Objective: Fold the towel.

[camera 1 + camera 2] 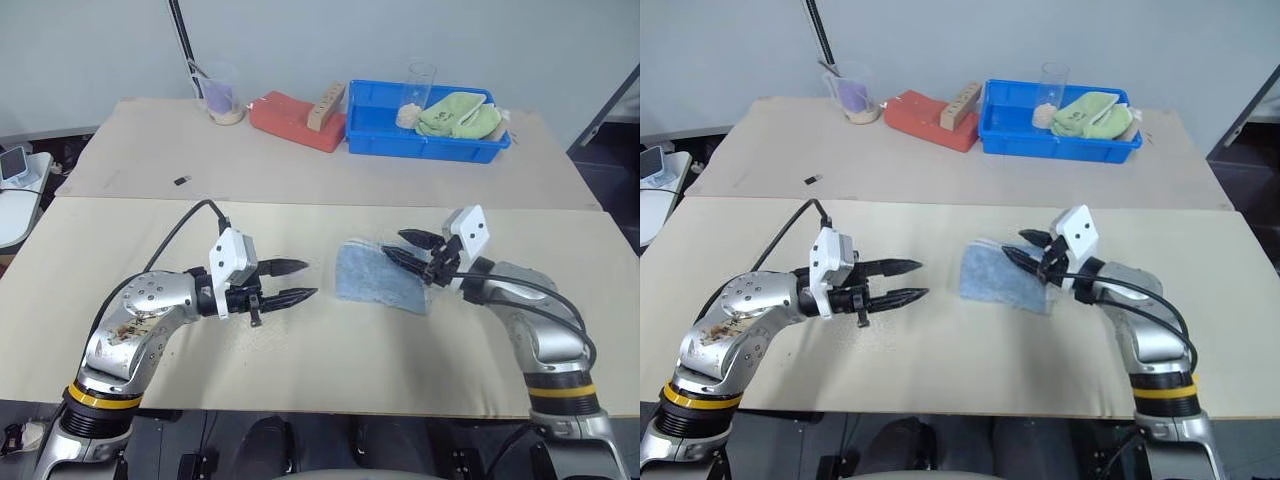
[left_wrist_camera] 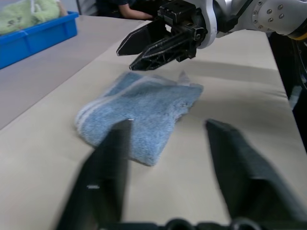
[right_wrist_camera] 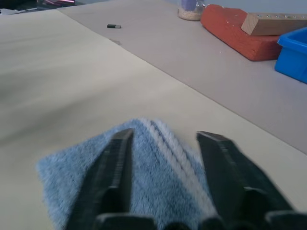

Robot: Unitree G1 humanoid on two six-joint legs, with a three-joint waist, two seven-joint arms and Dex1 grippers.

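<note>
On the near table (image 1: 150, 390) the left hand (image 1: 296, 281) hangs level with its two fingers spread, gripping nothing, pointing at the towel (image 1: 378, 278). The towel lies folded into a small blue wad (pale trim stripes on top) at the middle of the table. The right hand (image 1: 410, 249) hovers over its far right edge, fingers parted, apparently clear of the cloth. On the farther table a blue bin (image 1: 372, 135) holds a light green cloth (image 1: 458, 115) and a clear glass (image 1: 419, 88). Left of it lie a red block (image 1: 290, 120) and a clear cup (image 1: 222, 95) with something purple inside.
</note>
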